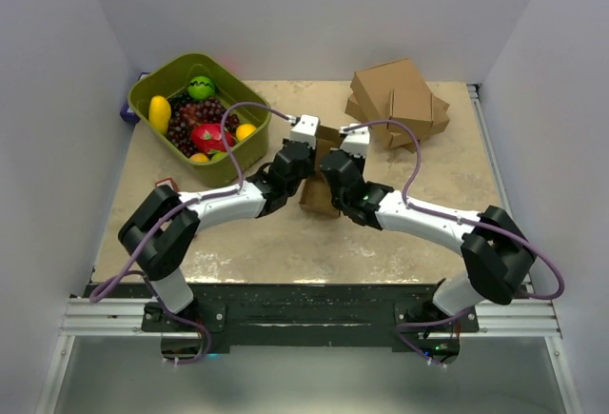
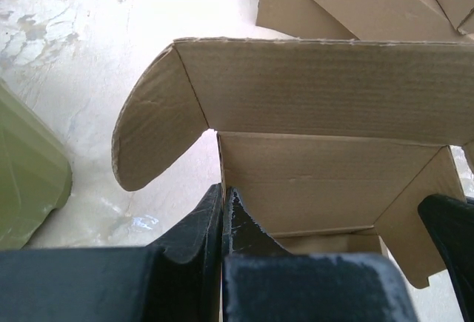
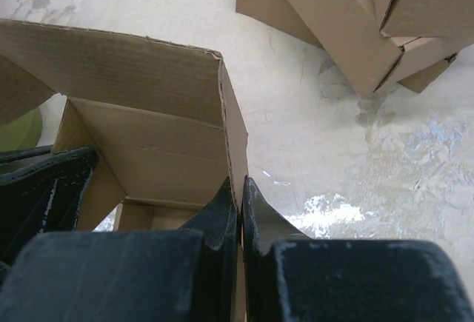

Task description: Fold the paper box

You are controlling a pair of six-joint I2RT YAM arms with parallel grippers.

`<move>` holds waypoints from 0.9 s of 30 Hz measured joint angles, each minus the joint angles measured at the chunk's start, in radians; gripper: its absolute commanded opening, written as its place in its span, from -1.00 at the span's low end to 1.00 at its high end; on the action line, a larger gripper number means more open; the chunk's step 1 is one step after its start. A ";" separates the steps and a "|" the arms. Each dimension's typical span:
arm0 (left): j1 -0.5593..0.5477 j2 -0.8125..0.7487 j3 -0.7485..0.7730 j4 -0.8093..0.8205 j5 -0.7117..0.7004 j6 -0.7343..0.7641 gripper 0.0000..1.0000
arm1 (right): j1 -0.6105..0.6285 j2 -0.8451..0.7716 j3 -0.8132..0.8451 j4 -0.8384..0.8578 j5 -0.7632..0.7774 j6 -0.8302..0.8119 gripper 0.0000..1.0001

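Both grippers, left gripper (image 2: pixel 222 203) and right gripper (image 3: pixel 240 200), are pinching opposite walls of the paper box (image 1: pixel 322 186) at frame centre; they should be keeping those walls square.

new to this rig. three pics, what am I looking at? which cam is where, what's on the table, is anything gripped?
Two robot arms are bolted at the near edge of a table. The overhead picture comes from a fixed camera above and behind them; the other two come from cameras on each wrist, looking past that arm's own black fingers.

On the table: a green bin of toy fruit at the far left, a pile of brown cartons at the far right, and the paper box in the middle, half folded, with its walls up and flaps still open.

Both arms meet at that box. The left gripper is shut on the box's left wall, with a rounded flap sticking out beside it. The right gripper is shut on the right wall. Each wrist view also shows the other arm's dark finger inside the box.
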 measured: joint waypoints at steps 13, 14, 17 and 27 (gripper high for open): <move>-0.003 0.032 -0.063 0.124 0.029 -0.085 -1.00 | 0.007 -0.021 -0.169 0.209 0.040 0.010 -1.00; -0.003 0.032 -0.070 0.138 0.031 -0.096 -1.00 | 0.008 -0.023 -0.175 0.219 0.044 0.016 -1.00; -0.003 0.032 -0.092 0.174 0.032 -0.120 -1.00 | 0.010 -0.023 -0.183 0.231 0.054 0.031 -1.00; -0.013 0.032 -0.180 0.270 0.035 -0.189 -1.00 | 0.032 -0.023 -0.192 0.205 0.089 0.095 -1.00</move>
